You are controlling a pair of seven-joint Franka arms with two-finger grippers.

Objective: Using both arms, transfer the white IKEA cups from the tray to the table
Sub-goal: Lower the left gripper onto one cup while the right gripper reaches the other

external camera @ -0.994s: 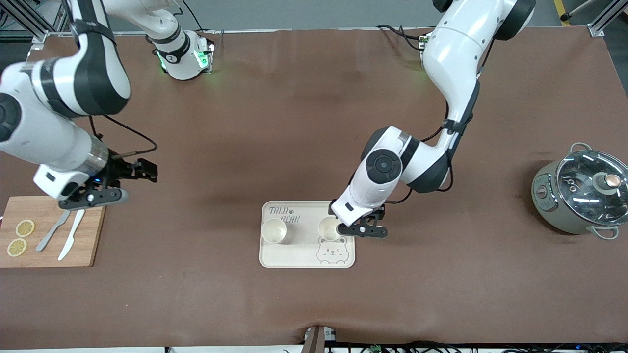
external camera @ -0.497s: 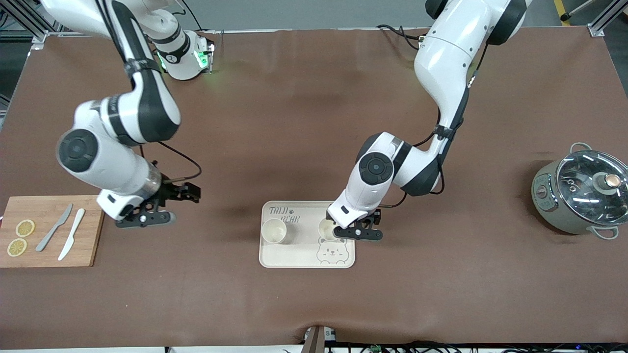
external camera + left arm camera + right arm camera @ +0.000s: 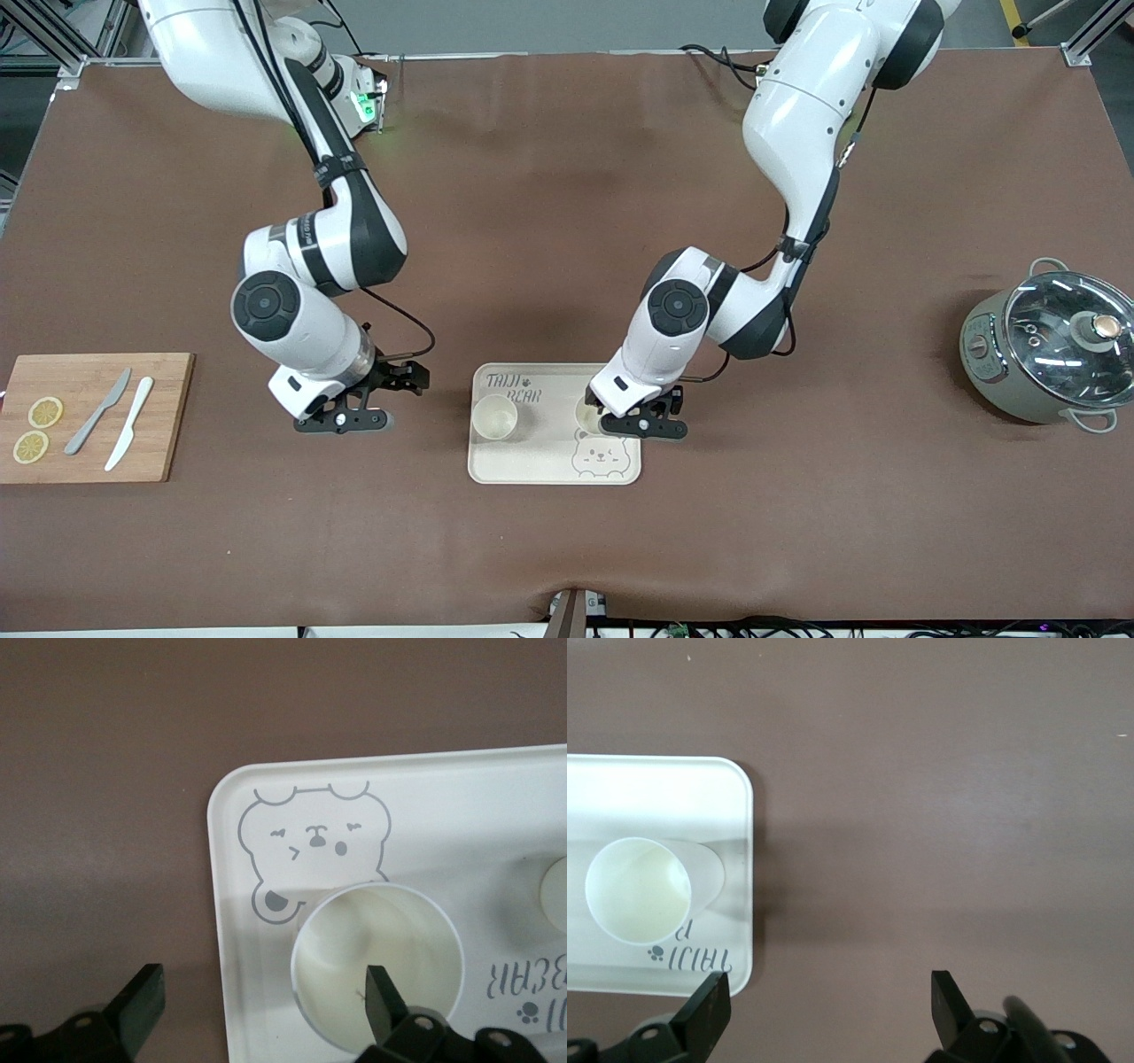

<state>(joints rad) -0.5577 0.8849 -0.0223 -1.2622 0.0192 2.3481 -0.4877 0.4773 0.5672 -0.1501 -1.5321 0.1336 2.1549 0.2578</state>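
Two white IKEA cups stand upright on the cream bear tray. One cup is at the tray's end toward the right arm and also shows in the right wrist view. The other cup is by the bear drawing, partly hidden under my left gripper. In the left wrist view this gripper is open: one finger is over that cup's inside, the other over bare table off the tray's edge. My right gripper is open and empty, high over the table beside the tray.
A wooden cutting board with two lemon slices and two knives lies at the right arm's end. A grey-green lidded pot stands at the left arm's end.
My right arm has swung from over the cutting board to beside the tray. My left gripper has shifted slightly farther over its cup. Both cups stay put.
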